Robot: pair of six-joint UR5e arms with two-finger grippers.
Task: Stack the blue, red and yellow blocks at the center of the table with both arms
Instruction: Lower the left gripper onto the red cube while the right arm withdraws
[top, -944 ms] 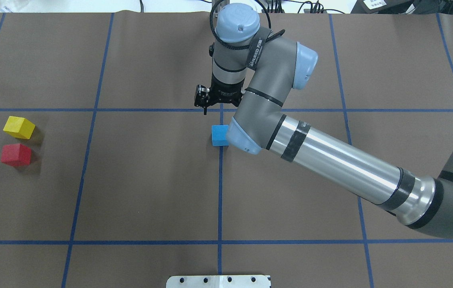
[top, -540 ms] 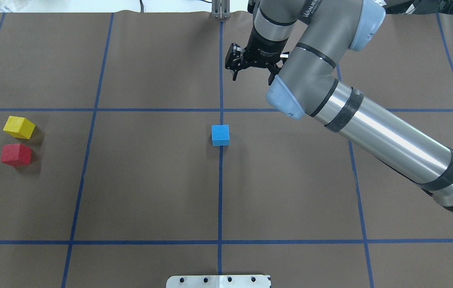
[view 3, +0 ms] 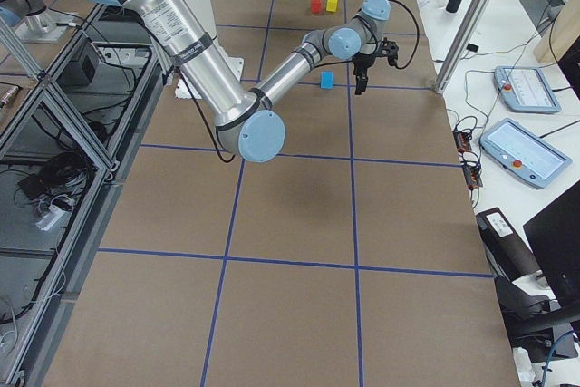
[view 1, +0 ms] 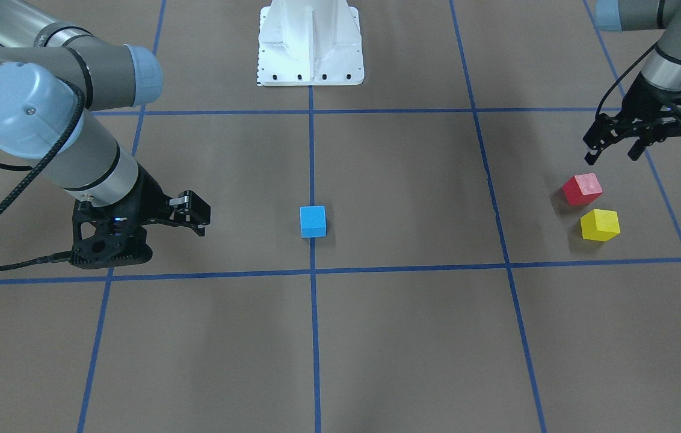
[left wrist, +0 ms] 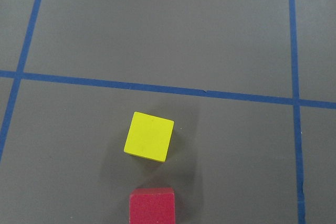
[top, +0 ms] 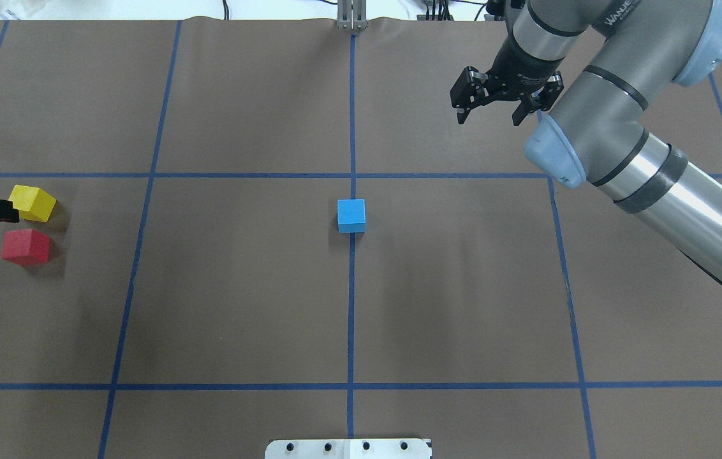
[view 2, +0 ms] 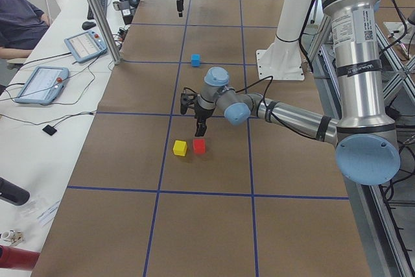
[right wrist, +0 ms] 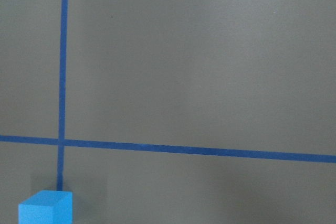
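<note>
The blue block (top: 351, 215) sits alone on the centre grid line, also in the front view (view 1: 313, 221) and at the bottom left of the right wrist view (right wrist: 46, 206). The red block (top: 25, 247) and yellow block (top: 30, 203) sit side by side near the table's left end. The left wrist view looks down on the yellow block (left wrist: 149, 136) and the red block (left wrist: 153, 207). My left gripper (view 1: 611, 155) is open and empty, raised close to the red block (view 1: 582, 189), touching nothing. My right gripper (top: 488, 118) is open and empty, at the far right of the blue block.
The white robot base plate (top: 348, 448) lies at the near table edge. Blue tape lines divide the brown table cover. A side bench with tablets (view 2: 55, 82) and a metal post (view 2: 97, 14) runs along the table's far edge.
My right gripper has pulled away from the blue block, going far and to the right. My left gripper has come into the overhead view at the left edge, by the yellow block.
</note>
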